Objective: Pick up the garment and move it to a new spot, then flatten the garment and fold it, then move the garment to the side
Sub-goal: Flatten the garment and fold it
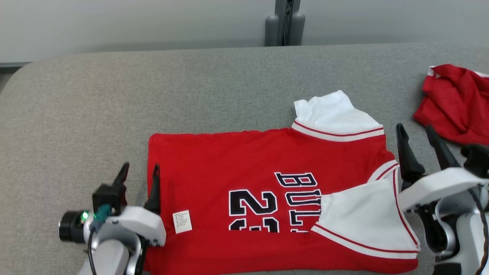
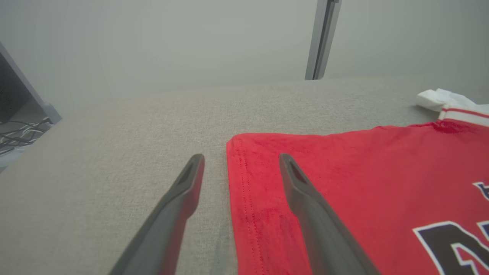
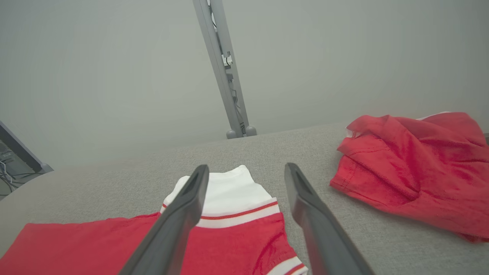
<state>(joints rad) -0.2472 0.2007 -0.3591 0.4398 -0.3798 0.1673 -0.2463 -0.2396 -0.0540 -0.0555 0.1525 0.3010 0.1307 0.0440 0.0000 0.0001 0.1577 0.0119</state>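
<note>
The grey table [image 1: 76, 95] is covered from its centre towards 5 o'clock by the red garment [image 1: 229, 160], laid flat with one white sleeve [image 1: 363, 217] turned in. A second red garment [image 1: 454, 103] is bunched at 2 o'clock. The left end effector [image 1: 140, 168] is seen open at 8 o'clock astride the hem, the right end effector [image 1: 414, 129] open at 3 o'clock. Folding is judged in hand; the far side edge must next be pinched and carried across

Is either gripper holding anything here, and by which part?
Nothing is held: left gripper and right gripper both stand open and empty near the red jersey.
</note>
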